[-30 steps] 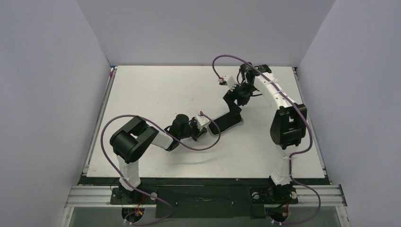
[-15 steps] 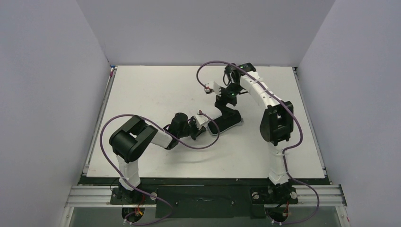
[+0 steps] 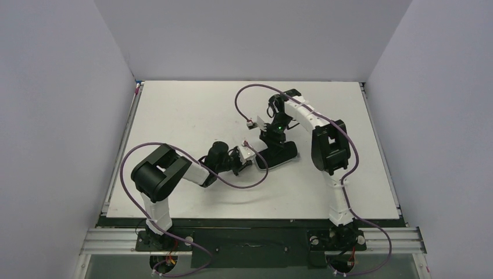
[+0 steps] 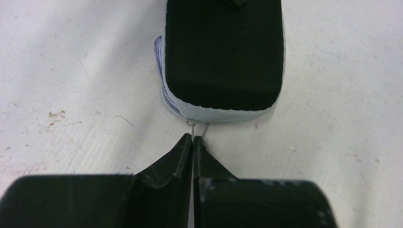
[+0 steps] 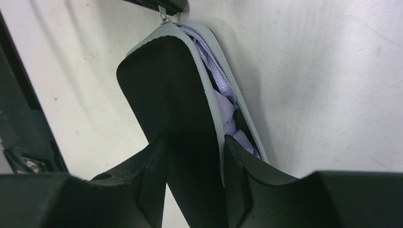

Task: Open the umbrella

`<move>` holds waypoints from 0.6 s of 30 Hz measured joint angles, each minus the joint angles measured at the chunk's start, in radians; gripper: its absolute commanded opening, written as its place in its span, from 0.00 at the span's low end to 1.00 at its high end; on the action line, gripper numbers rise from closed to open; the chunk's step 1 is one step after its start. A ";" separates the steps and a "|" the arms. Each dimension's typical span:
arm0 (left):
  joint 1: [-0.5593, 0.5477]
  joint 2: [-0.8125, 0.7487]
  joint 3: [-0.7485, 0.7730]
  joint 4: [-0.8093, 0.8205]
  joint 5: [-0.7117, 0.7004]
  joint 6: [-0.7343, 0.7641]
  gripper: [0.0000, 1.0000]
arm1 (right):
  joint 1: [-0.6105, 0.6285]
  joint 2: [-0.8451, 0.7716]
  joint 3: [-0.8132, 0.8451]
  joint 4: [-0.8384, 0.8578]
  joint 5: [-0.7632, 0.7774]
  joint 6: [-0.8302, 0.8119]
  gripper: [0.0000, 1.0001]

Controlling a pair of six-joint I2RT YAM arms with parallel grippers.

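A black-and-grey oblong sleeve [image 3: 279,154] lies on the table, its zipper partly undone. Only a strip of the umbrella [image 5: 229,116] shows, as pale lavender fabric inside the gap. My left gripper [image 4: 193,137] is shut on the thin metal zipper pull [image 4: 191,123] at the sleeve's near end [image 4: 223,47]. My right gripper [image 5: 195,142] straddles the sleeve's black top panel [image 5: 161,85]. One finger rests outside the panel and the other inside the opening beside the lavender fabric, both pressing the panel. In the top view, the right gripper [image 3: 272,138] sits over the sleeve's middle.
The white table [image 3: 192,110] is walled by grey panels on three sides. Purple cables loop from both wrists over the table near the sleeve. The right arm's elbow [image 3: 328,148] stands just right of the sleeve.
The right arm swung left and nearer, and its jaws narrowed from wide open onto the sleeve's top panel. The sleeve shifted slightly nearer. The left gripper stayed shut at the zipper end.
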 measured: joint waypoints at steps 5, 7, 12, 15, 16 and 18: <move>-0.028 -0.040 -0.051 -0.002 0.037 0.072 0.00 | -0.001 -0.023 -0.054 -0.005 -0.029 0.062 0.00; -0.048 -0.050 -0.067 -0.002 0.047 0.095 0.00 | -0.007 -0.024 -0.060 -0.012 -0.042 0.090 0.00; -0.122 -0.067 -0.092 0.004 0.046 0.120 0.00 | -0.039 -0.031 -0.105 0.000 -0.086 0.184 0.00; -0.164 -0.072 -0.105 0.020 0.019 0.110 0.00 | -0.057 -0.039 -0.140 0.013 -0.109 0.262 0.00; -0.175 -0.072 -0.106 0.025 0.005 0.103 0.00 | -0.064 -0.042 -0.154 0.021 -0.121 0.293 0.00; -0.196 -0.072 -0.106 0.032 -0.039 0.066 0.00 | -0.080 -0.058 -0.194 0.054 -0.142 0.366 0.00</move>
